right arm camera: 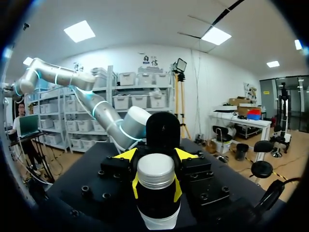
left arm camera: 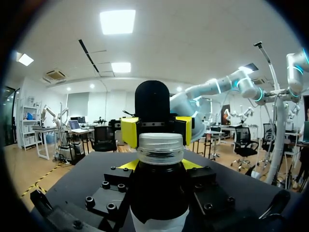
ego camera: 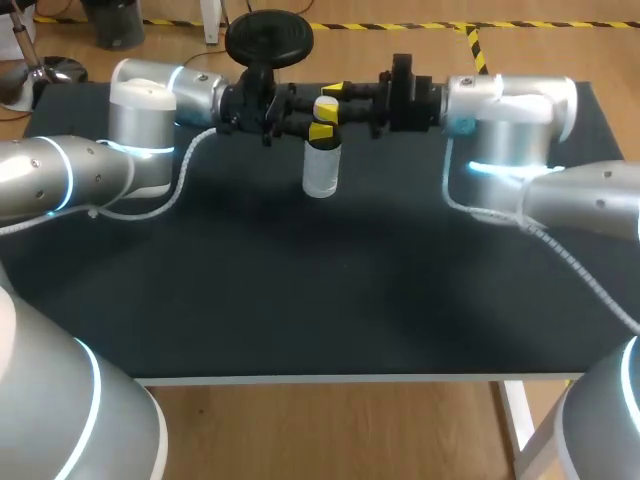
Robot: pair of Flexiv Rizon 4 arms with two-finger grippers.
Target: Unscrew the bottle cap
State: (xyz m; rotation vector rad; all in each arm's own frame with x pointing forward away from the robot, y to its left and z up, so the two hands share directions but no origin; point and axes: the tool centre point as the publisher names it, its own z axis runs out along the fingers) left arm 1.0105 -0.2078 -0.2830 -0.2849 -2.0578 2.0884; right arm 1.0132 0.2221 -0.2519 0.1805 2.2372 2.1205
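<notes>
Bottle (ego camera: 321, 165) upright; right fingers (right arm camera: 135, 186) seemingly pinch cap; contact hidden.

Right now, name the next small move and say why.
Probably turn the cap with the right gripper. The cap sits on the bottle, the left gripper clamps its neck, and the right one is level with the cap; its grip is unclear.

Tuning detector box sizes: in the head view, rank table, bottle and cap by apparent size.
Largest to smallest:
1. table
2. bottle
3. cap
Clear gaps between all three; none is a close call.
</notes>
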